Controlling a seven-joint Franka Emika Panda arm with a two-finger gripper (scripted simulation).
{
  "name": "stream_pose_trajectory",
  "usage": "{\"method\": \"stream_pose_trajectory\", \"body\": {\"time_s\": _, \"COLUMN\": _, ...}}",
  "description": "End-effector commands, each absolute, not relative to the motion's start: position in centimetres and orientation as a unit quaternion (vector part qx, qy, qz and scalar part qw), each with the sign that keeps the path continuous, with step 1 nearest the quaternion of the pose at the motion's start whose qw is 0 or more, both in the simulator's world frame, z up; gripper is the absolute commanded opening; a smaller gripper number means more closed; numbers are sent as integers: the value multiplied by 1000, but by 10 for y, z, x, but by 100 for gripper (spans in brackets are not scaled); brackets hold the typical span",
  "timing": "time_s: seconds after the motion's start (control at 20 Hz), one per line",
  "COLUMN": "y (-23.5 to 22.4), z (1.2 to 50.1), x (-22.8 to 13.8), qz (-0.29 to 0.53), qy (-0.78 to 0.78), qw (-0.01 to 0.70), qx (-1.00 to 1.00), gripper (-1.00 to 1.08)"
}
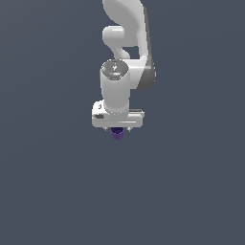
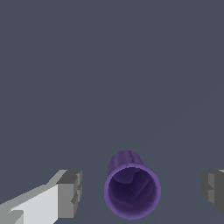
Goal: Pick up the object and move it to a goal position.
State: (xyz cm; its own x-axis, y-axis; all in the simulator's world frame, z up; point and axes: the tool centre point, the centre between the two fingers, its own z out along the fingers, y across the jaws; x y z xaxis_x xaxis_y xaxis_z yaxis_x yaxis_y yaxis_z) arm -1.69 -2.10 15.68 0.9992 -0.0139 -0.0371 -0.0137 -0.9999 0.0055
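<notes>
I find the object (image 2: pixel 132 191) lying in the gap between the two fingers in the wrist view, a dark purple ridged cylinder with its open end toward the camera, so I look straight down into a hollow interior. A bright violet rim rings the mouth, and a short stretch of the ribbed side wall shows behind it. I record clear grey space between it and each finger: the fingers (image 2: pixel 70 192) stand wide apart, and neither grey pad touches the purple wall. The gripper (image 2: pixel 142 192) therefore has hold of nothing that I can see.

In the exterior view the object (image 1: pixel 117 133) appears as a small purple lump poking out just beneath the white gripper (image 1: pixel 117 128), partly covered by the hand body above it. Whether it rests on the desk (image 1: pixel 57 191) or hangs slightly clear of it, I cannot tell, since the surface is a uniform slate grey with no visible shadow or edge. The white arm (image 1: pixel 125 52) rises above the hand and curves out of the picture's upper edge.
</notes>
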Motion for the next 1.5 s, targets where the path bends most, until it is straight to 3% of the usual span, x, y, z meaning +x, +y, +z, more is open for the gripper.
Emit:
{"method": "stream_pose_trajectory", "body": {"time_s": 0.0, "y": -21, "z": 157, "x": -17, "qz": -19, "qy": -7, "qw": 3, "qx": 1000, "gripper": 28}}
{"method": "stream_pose_trajectory", "body": {"time_s": 0.8, "y": -38, "z": 152, "x": -20, "qz": -31, "qy": -56, "qw": -3, "qx": 998, "gripper": 28}}
{"method": "stream_pose_trajectory", "body": {"time_s": 1.45, "y": -36, "z": 118, "x": -36, "qz": -131, "qy": -260, "qw": -70, "qx": 954, "gripper": 28}}
